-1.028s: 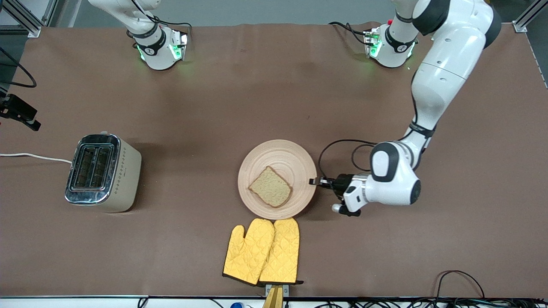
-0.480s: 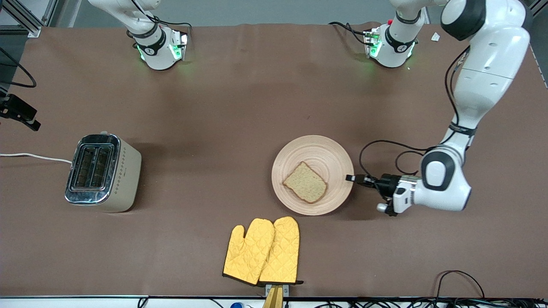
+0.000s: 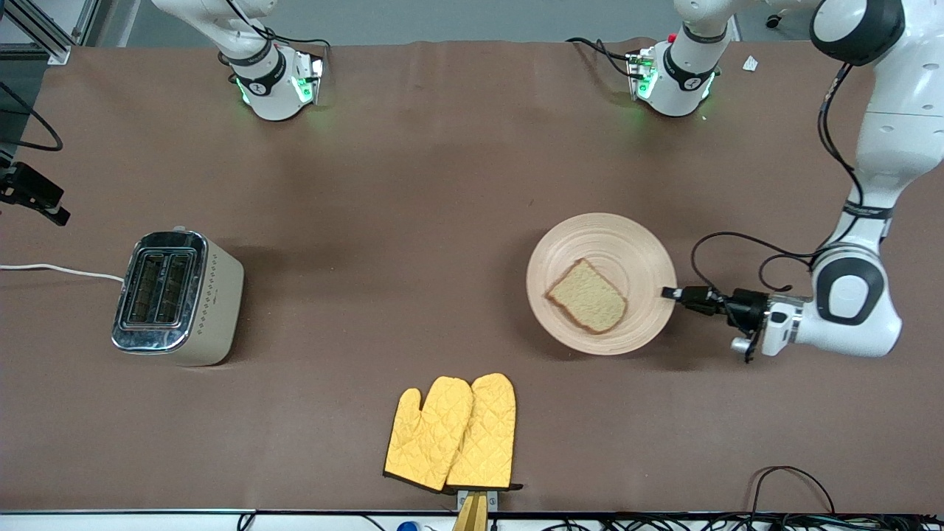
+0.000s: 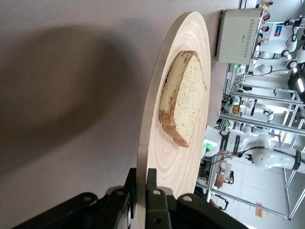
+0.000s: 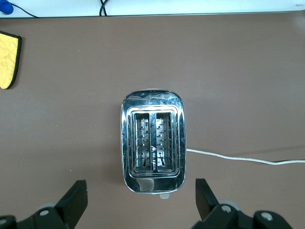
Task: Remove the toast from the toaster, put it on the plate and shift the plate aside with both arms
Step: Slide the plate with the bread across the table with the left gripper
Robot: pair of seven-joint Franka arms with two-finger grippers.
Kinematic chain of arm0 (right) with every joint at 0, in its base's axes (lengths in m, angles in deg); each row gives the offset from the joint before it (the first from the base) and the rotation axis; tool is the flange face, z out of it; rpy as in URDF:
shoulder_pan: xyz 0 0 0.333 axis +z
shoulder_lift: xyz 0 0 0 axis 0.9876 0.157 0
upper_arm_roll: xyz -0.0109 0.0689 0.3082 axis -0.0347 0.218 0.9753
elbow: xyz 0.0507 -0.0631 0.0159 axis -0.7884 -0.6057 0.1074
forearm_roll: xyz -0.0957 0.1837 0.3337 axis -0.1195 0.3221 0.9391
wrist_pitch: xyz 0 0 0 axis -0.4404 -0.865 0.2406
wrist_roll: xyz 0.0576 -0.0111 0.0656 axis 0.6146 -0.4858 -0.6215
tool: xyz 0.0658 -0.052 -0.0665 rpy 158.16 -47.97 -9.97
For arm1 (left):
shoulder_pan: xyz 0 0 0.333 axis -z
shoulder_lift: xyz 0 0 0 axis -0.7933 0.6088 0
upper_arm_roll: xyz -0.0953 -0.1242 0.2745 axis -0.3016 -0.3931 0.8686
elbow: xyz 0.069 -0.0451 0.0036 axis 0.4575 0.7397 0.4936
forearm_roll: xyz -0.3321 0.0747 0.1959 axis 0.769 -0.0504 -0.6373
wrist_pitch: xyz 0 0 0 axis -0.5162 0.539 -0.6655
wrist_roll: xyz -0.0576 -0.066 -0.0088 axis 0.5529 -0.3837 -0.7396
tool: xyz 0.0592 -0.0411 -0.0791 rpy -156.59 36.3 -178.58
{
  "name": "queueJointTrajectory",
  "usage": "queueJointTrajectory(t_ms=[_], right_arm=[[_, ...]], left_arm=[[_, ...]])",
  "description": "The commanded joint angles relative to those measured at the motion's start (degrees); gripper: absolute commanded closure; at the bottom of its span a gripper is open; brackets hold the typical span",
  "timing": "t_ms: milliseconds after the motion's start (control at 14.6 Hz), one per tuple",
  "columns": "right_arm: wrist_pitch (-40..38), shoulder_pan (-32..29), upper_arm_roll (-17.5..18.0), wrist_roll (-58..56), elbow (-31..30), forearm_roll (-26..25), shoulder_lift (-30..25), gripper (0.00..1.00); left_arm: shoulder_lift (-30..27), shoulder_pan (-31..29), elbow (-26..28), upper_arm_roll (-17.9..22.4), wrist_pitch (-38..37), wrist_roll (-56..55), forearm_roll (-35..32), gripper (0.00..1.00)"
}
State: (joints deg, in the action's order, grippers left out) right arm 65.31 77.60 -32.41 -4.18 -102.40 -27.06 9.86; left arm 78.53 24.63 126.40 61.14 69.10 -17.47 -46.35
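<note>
At the left arm's end of the table, the left gripper [image 3: 672, 293] pinches the plate [image 3: 601, 233] by its rim, the toast [image 3: 588, 305] on it. High over the toaster [image 5: 153, 140], the right gripper [image 5: 141, 204] waits with fingers spread wide.

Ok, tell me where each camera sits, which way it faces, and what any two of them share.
Front view: high across the table, facing both bases; left gripper shut on the plate rim.
Left wrist view: along the plate toward the toast; own fingers show.
Right wrist view: straight down over the toaster; open gripper shows.
Shared: toaster, in all three.
</note>
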Motion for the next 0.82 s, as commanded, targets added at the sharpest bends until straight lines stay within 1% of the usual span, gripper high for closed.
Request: queueJointTrajectory(t_ms=[0, 137, 343, 480, 685, 754], right_arm=[[0.22, -1.21, 0.84, -0.88, -0.76, 0.82, -0.62, 0.00], [0.22, -1.21, 0.84, -0.88, -0.76, 0.82, -0.62, 0.00], [0.22, -1.21, 0.84, -0.88, -0.76, 0.82, -0.62, 0.00], [0.22, -1.21, 0.84, -0.88, -0.76, 0.82, -0.62, 0.00], [0.13, -1.21, 0.84, -0.88, -0.68, 0.82, -0.62, 0.00], [0.13, -1.21, 0.84, -0.88, -0.76, 0.82, -0.62, 0.00]], left_arm=[[-1.11, -5.60, 0.21, -1.03, -3.82, 3.86, -4.11, 1.00], [-0.67, -9.30, 0.03, -1.03, -5.14, 5.10, -8.86, 1.00], [1.17, -12.03, -0.41, -0.77, -6.11, 9.32, -11.33, 1.00], [2.84, -13.00, -1.03, -0.77, -6.38, 10.38, -11.68, 1.00], [3.64, -13.79, -1.20, -0.77, -6.98, 10.82, -11.34, 1.00], [4.08, -14.06, -2.60, -0.77, -7.77, 10.56, -11.07, 1.00]])
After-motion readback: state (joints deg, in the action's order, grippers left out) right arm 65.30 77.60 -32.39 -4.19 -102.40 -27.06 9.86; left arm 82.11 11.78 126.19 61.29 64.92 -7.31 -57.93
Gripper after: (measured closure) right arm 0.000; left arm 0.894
